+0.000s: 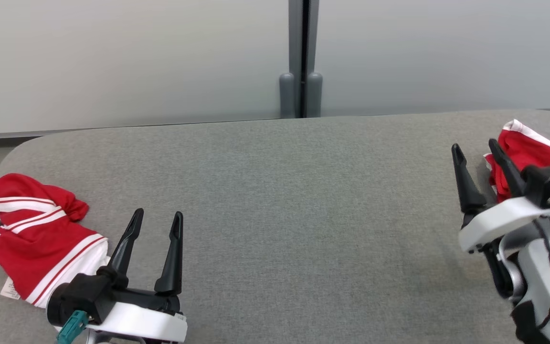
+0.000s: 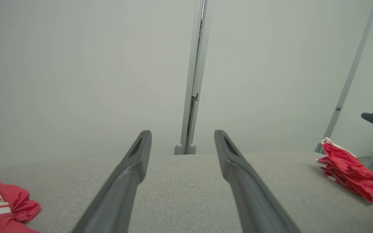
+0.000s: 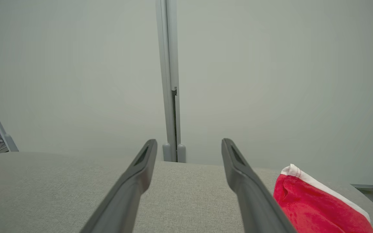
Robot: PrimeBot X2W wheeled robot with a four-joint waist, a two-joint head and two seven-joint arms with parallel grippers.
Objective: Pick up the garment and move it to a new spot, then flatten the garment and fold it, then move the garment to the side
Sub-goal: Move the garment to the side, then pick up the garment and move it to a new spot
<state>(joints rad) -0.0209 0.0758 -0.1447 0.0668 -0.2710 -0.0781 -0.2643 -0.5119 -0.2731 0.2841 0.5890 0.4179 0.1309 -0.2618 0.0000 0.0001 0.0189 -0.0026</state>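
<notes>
Light: bright, even, diffuse.
Shadows: faint, soft, beside garment (image 2: 351, 174) at 4 o'clock.
Focus: fingers (image 2: 121, 187) blurred toward 6 o'clock.
Distortion: post (image 2: 351, 74) leans at 2 o'clock.

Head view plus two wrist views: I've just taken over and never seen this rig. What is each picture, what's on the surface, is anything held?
You are looking through a wheeled robot with two arms. The wide picture comes from its head, looking down on a grey padded table. The other two come from a camera on each wrist, looking along that arm's two dark fingers. The left gripper and the right gripper are both open and hold nothing. On the table lie a crumpled red garment with white stripes, just left of the left gripper, and a second red garment at the right edge, by the right gripper.
</notes>
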